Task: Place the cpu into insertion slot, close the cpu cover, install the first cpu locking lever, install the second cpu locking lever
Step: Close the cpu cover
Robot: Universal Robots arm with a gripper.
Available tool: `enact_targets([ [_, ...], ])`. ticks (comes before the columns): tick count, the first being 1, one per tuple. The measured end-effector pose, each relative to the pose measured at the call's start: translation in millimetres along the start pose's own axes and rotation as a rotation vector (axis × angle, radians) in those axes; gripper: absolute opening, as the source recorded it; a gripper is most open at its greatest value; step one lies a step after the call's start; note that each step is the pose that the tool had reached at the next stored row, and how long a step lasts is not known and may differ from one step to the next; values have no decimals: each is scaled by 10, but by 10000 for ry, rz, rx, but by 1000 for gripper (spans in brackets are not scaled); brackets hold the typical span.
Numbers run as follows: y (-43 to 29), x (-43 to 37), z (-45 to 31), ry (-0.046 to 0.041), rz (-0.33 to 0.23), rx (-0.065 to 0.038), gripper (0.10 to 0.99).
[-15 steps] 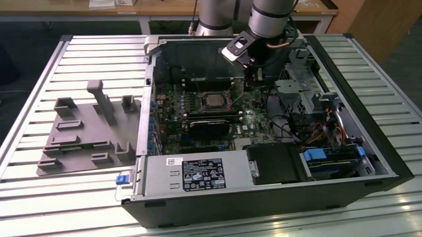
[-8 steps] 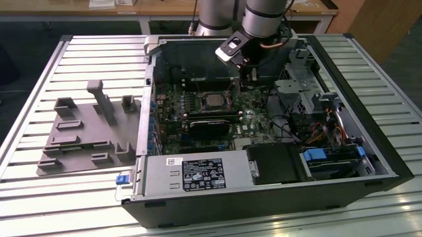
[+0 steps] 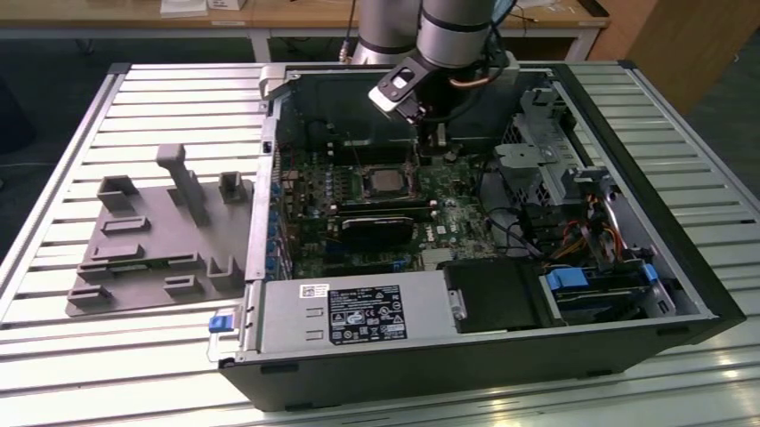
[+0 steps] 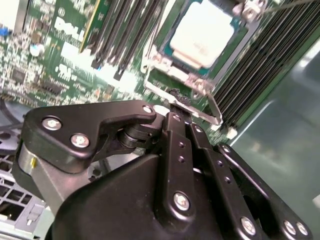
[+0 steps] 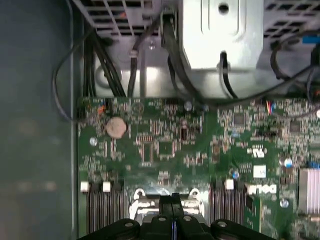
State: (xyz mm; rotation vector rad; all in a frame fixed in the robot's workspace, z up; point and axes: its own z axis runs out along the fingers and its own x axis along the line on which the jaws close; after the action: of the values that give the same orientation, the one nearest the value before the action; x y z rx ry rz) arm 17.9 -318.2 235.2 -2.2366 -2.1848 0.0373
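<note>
The cpu (image 4: 202, 32) lies flat in its socket, its pale silver lid facing up, at the upper right of the second wrist view. In the exterior view it sits near the middle of the frame (image 3: 383, 181). The cpu cover (image 4: 167, 70) looks raised, with its silvery frame standing open on the near side. From that I judge the chip seated and the cover not yet closed.

A thin metal locking lever (image 4: 214, 107) juts from the frame's lower corner. Its long axis slants down and to the right, away from the socket, and it does not look latched.

The claw (image 4: 176, 102) is pinched closed, its black pads together with nothing clearly between them. The tips sit just beside the cover's near edge, and whether they touch it I cannot tell. The chip lies up and to the right of the tips, and the lever is just to their right. In the first wrist view the closed claw (image 5: 173, 197) points at the socket from the bottom centre.

Dark memory slots (image 4: 125, 30) flank the socket on the green motherboard (image 5: 165, 145). In the exterior view the claw (image 3: 435, 138) reaches down into the open computer case (image 3: 499, 374), up and to the right of the chip. The case rests on the slatted bench (image 3: 142, 356), with a grey fixture (image 3: 155, 240) at the left.
</note>
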Motion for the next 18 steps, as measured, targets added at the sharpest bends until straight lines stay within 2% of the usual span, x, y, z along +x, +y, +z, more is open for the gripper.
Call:
enact_targets([
  [4, -117, -3, 4, 4, 2, -85, 102],
  [9, -134, -3, 4, 5, 2, -114, 102],
  [10, -139, -3, 4, 4, 1, -163, 102],
  [12, -166, -3, 9, 11, 2, -360, 102],
  [14, -202, -4, 16, 14, 3, -497, 102],
  [18, -291, -6, 37, 14, 4, -539, 102],
])
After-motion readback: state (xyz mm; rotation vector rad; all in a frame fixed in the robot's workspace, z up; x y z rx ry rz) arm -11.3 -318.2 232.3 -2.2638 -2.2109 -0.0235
